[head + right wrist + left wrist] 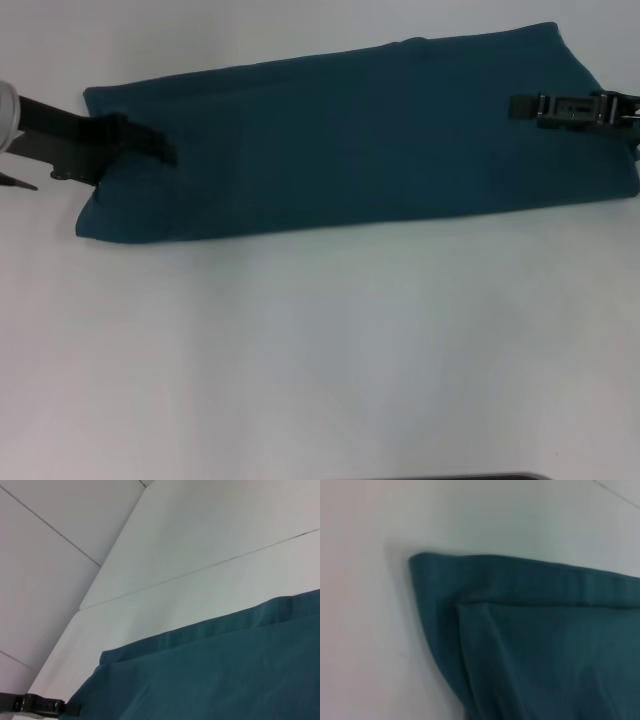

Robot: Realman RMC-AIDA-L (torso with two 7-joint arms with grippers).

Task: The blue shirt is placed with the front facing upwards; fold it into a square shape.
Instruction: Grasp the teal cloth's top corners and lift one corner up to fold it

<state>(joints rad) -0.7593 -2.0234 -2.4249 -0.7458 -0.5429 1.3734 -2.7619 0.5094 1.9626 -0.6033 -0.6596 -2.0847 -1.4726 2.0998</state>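
Folded into a long band across the far part of the white table (300, 360), the blue shirt (350, 140) is met at its left end by the left gripper (150, 145), grip state indeterminable, with the right gripper (525, 107) open above its right end; both ends are best moved evenly.

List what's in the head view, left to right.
Left claw on the shirt's left end → long folded dark teal-blue cotton shirt on the white table → right claw above its right end.
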